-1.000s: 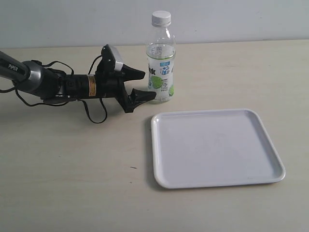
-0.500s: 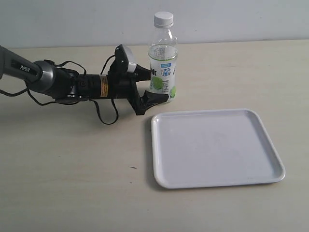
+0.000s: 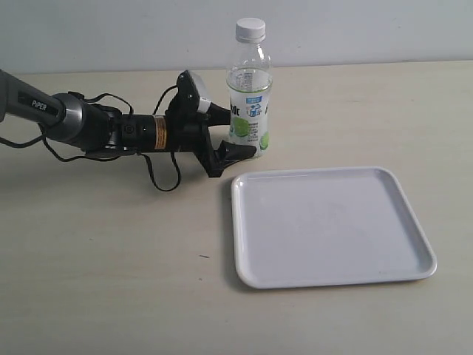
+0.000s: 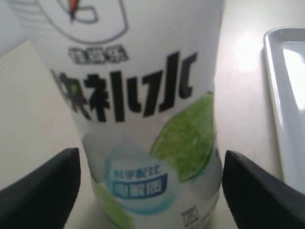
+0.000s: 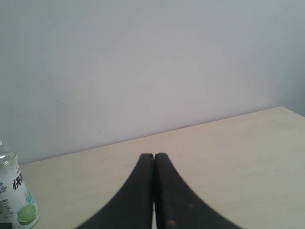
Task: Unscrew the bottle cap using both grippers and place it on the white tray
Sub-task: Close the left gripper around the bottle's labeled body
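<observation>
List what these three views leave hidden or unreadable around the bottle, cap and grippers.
- Bottle cap: cut off by the left wrist view's edge.
- Left gripper touching the bottle or not: fingers flank it too closely to tell.
- Right gripper: outside the exterior view; only shut fingertips show in its wrist view.
- Label's small print: blurred in the left wrist view.

**Soft even light; close-up view out of focus**

Exterior view: bright, diffuse, no hard source. Faint soft shadows on the table (image 3: pixel 111 259) under the arm (image 3: pixel 89 126) and along the near edge of the white tray (image 3: pixel 332 225), which shows a dull sheen.

Left wrist view: bottle (image 4: pixel 138 119) too close, label soft. Left fingers (image 4: pixel 43 191) blurred, table washed out.

Right wrist view: right fingers (image 5: pixel 143 191) soft-edged, wall (image 5: pixel 152 62) flat grey.
</observation>
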### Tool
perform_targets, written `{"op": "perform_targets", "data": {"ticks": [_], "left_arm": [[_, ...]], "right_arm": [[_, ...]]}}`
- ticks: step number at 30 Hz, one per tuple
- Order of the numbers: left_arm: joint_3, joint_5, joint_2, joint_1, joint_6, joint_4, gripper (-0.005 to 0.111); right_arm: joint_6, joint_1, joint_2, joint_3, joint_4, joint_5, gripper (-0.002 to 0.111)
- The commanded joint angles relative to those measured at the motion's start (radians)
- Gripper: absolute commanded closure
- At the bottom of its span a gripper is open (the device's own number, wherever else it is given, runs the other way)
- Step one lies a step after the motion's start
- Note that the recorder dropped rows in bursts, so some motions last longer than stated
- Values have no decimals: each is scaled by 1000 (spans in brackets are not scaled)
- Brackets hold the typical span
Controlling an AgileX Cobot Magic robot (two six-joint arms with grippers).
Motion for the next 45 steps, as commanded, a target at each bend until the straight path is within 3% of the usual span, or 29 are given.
{"op": "perform_targets", "data": {"ticks": [1, 12, 31, 35, 42, 45], "left_arm": [[-5, 4, -5, -4, -7, -12, 29], [-5, -50, -5, -21, -3, -58, 29], [-5, 18, -5, -59, 56, -142, 30], [-5, 28, -5, -60, 56, -139, 48], [-5, 28, -5, -60, 56, -141, 107], [-5, 26, -5, -60, 54, -149, 106]], "right_arm": [[0, -3, -6, 4, -1, -4, 108], [0, -3, -6, 4, -1, -4, 108], [0, -3, -6, 4, -1, -4, 108], [0, -3, -6, 4, -1, -4, 108], [0, -3, -6, 4, -1, -4, 108], [0, -3, -6, 4, -1, -4, 108]]}}
